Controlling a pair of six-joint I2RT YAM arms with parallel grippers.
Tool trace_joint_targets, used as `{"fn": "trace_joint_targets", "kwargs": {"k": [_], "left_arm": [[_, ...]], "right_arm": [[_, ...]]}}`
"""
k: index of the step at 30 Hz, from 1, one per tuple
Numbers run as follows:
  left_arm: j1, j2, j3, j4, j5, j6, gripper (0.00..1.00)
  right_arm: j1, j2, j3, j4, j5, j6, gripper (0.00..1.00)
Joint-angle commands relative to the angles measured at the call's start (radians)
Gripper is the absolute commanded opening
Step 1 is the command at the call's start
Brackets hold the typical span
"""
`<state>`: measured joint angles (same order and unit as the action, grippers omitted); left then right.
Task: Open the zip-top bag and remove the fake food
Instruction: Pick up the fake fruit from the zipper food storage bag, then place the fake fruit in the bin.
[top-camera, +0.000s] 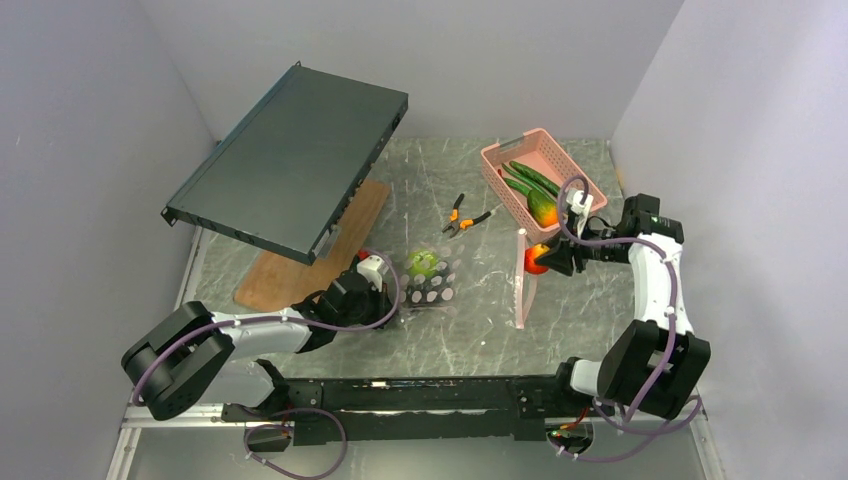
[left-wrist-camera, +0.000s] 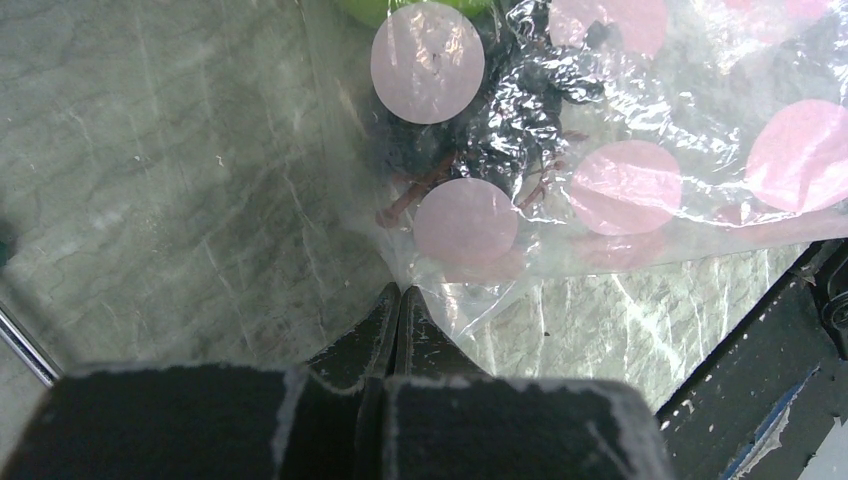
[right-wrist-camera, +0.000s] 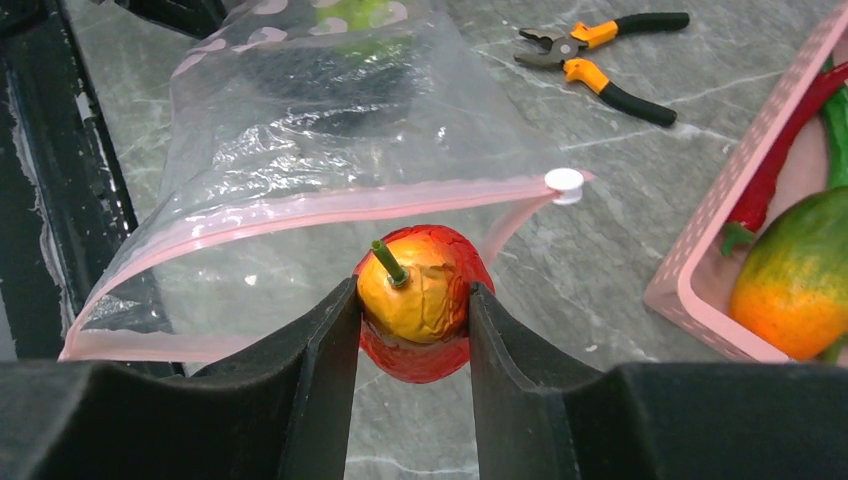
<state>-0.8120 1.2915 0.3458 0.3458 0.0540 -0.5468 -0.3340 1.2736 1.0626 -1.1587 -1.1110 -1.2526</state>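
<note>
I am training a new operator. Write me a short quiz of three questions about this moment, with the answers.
1. True or false: the left end effector is shut on a corner of the zip-top bag.
2. The right end effector holds: A) pliers, B) a red-and-yellow fake fruit, C) a cucumber.
3. Name the two fake foods inside the bag.
Key: 1 true; 2 B; 3 green apple, grape bunch.
</note>
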Motion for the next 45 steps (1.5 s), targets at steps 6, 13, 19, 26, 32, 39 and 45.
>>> {"fn": "trace_joint_targets", "kwargs": {"k": [6, 13, 19, 26, 32, 39, 45], "left_arm": [[0.005, -0.016, -0.01, 0.015, -0.011, -0.01, 0.0], [0.006, -0.012, -0.008, 0.019, -0.004, -0.007, 0.0], [0.005, -0.011, -0.005, 0.026, 0.004, -0.001, 0.0], [0.008, -0.012, -0.012, 0.05, 0.018, -0.003, 0.0], [0.007, -0.019, -0.02, 0.067, 0.029, -0.005, 0.0], [0.007, -0.043, -0.025, 0.068, 0.035, -0.002, 0.0], [0.007, -0.054, -0.029, 0.064, 0.039, -0.001, 0.0]], "right_arm": [[-0.08, -0.041, 0.051, 0.014, -0.083, 0.02, 0.0], [-0.121, -0.049, 0.058, 0.044, -0.102, 0.072, 0.0], [-0.133, -0.137, -0.036, 0.414, -0.039, 0.413, 0.0], [-0.133, -0.17, -0.141, 0.826, 0.106, 0.78, 0.0], [-0.11, -0.078, -0.142, 0.99, 0.23, 0.965, 0.0], [-0.031, 0.032, -0.11, 1.113, 0.471, 1.082, 0.0], [0.067, 0.153, -0.034, 1.149, 0.678, 1.138, 0.01]]}}
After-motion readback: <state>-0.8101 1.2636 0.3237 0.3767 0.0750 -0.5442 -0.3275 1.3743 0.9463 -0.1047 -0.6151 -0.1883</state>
